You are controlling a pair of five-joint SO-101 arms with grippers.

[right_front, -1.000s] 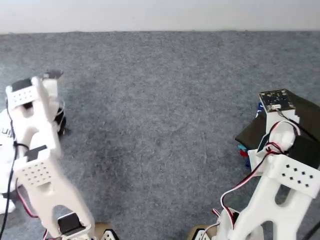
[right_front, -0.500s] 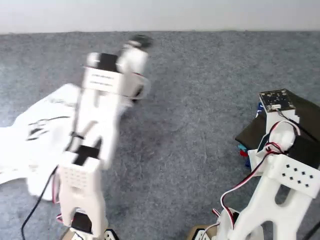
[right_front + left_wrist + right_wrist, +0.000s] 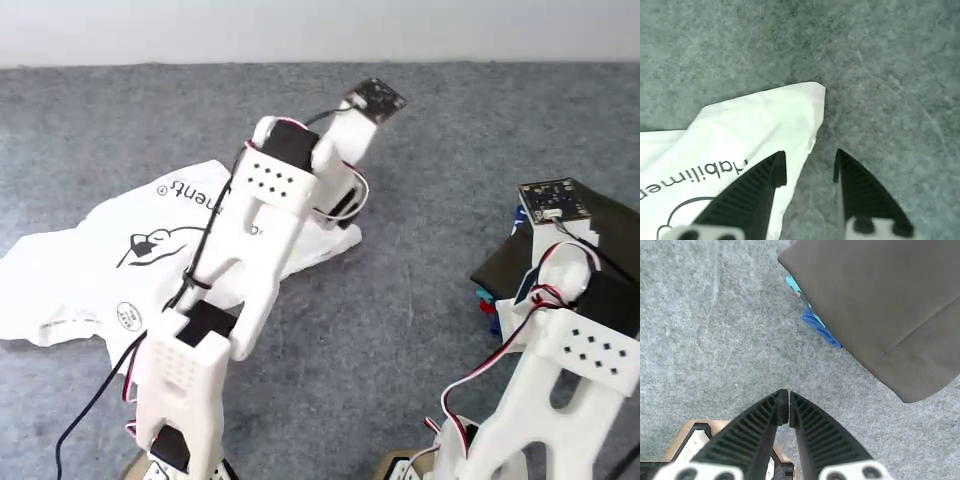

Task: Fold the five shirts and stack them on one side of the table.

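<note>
Grey table [image 3: 420, 200]: folded stack [image 3: 500, 270] (dark shirt [image 3: 880, 305] on top) at one side, white shirt [image 3: 120, 260] spread unfolded; left gripper [image 3: 810, 160] released at its corner, right gripper [image 3: 789, 400] clenched empty.

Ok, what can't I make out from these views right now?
- White shirt: in the high view the left arm covers its right part, and the picture's edge cuts its left side.
- Stack under the dark shirt: the right arm hides it in the high view, and the right wrist view's edge cuts it; layer count unclear.
- Left claw: open, but whether a finger touches the shirt cannot be told.
</note>
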